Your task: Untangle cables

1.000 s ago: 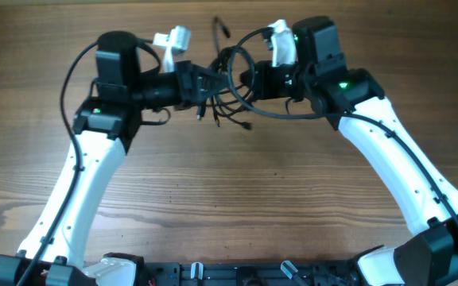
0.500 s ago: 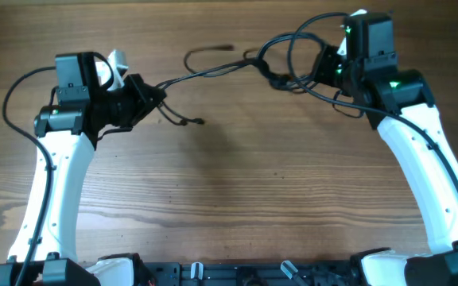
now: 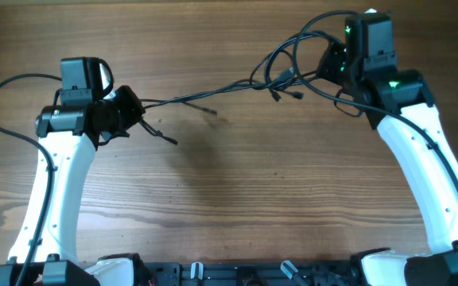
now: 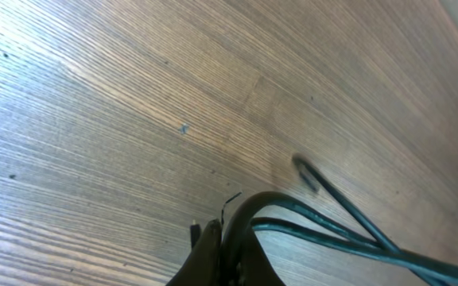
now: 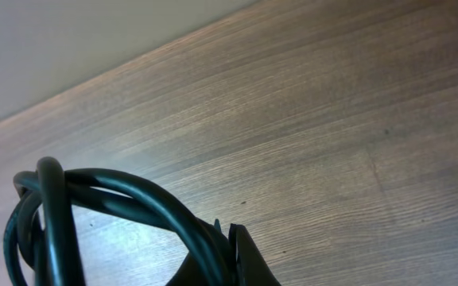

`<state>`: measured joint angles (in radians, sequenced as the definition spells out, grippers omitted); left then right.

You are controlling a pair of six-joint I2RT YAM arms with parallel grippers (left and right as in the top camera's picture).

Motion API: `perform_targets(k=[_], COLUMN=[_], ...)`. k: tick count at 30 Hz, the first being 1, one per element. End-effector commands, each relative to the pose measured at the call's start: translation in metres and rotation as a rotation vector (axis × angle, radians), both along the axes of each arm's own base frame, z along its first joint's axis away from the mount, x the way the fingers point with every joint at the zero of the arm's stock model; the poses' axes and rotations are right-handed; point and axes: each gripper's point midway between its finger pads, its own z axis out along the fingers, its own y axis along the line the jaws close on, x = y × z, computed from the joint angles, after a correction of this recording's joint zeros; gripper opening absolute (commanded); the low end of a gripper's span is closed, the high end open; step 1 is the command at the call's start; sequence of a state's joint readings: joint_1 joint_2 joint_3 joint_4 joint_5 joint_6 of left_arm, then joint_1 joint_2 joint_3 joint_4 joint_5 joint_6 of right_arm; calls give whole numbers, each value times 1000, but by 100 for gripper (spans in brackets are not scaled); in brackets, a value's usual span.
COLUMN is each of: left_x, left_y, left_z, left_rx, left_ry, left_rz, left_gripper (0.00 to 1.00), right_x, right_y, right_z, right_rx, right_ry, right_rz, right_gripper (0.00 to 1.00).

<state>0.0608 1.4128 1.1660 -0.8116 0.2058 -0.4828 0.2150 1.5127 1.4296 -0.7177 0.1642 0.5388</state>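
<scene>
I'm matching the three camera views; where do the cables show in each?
Overhead: cables stretched across the upper middle.
Left wrist: cables at bottom centre, running off the right edge.
Right wrist: cables looped at lower left.
Shared landmark: the wooden table.

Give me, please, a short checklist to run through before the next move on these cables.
1. Grip of left fingers on cables: ok, shut on them.
2. Grip of right fingers on cables: ok, shut on them.
3. Cables fully separated: not ok; loops bunch near right fingers.
4. Strands between the arms drawn out: ok.
5. Loose plug ends free of snags: cannot tell.
</scene>
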Motion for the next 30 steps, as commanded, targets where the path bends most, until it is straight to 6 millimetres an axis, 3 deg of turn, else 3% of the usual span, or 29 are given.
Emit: perform_targets(k=[1, 5, 10, 13, 15, 18, 19, 23, 26, 30], left_x=[-9, -9, -18, -21, -20, -16, -16, -23, -27, -15], left_y=[76, 76, 91, 96, 98, 102, 105, 124, 125, 85], left_z=[0, 0, 0, 0, 2, 5, 6, 6, 1, -4], left_rx=[304, 304, 388, 415, 424, 440, 448, 449, 396, 206], left_ry=[28, 28, 65, 72, 65, 48, 44, 61, 78, 46], left_rz=[212, 213, 251, 265, 276, 291, 302, 384, 386, 216], left_gripper=[4, 4, 4, 4, 4, 4, 4, 7, 6, 5], right_x=[5, 14, 13, 13, 14, 18, 19, 18, 18, 14], right_y=[-87, -62, -96, -101, -93, -58, -56, -78, -58, -9], right_z=[17, 9, 0, -1, -1, 4, 4, -4, -1, 5], right_rx=[-47, 51, 66, 93, 95, 128, 124, 120, 163, 239], right_ry=[-55, -31, -8, -3, -4, -29, -33, -1, -8, -25], right_rz=[-251, -26, -167, -169, -97, 136, 154, -14, 89, 314], right_gripper=[4, 4, 4, 4, 4, 4, 4, 4, 4, 4])
